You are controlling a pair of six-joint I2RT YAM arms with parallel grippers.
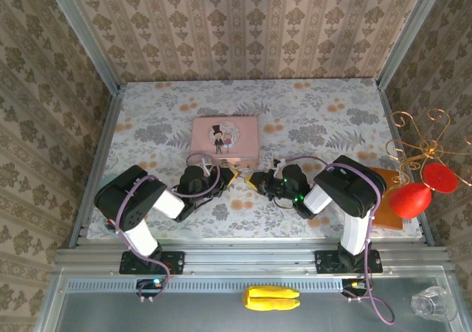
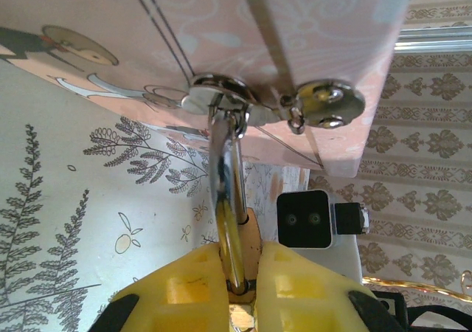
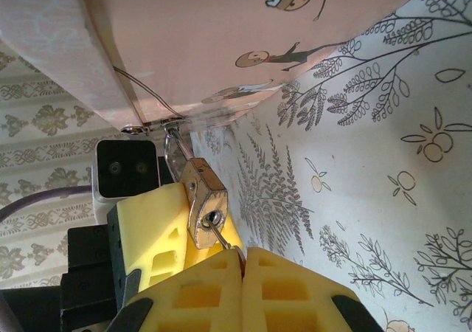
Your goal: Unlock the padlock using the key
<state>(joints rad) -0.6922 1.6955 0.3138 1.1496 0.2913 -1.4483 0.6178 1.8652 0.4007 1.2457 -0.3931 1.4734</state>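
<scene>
**A:** How far along is it?

**B:** The small brass-gold padlock point(image 3: 205, 199) hangs from the metal clasp point(image 2: 214, 99) at the near edge of the pink rectangular tin point(image 1: 243, 144). The left gripper point(image 2: 240, 269) is clenched on its body.

**A:** And the key?

**B:** The thin dark-grey metal key point(image 3: 223, 236) has its tip in the keyhole. The right gripper point(image 3: 242, 262) pinches it, yellow fingers closed.

**A:** So what's left?

**B:** The turn, I judge. The silvery shackle point(image 2: 223, 184) looks closed and threaded through the clasp, so it isn't unlocked yet.
</scene>
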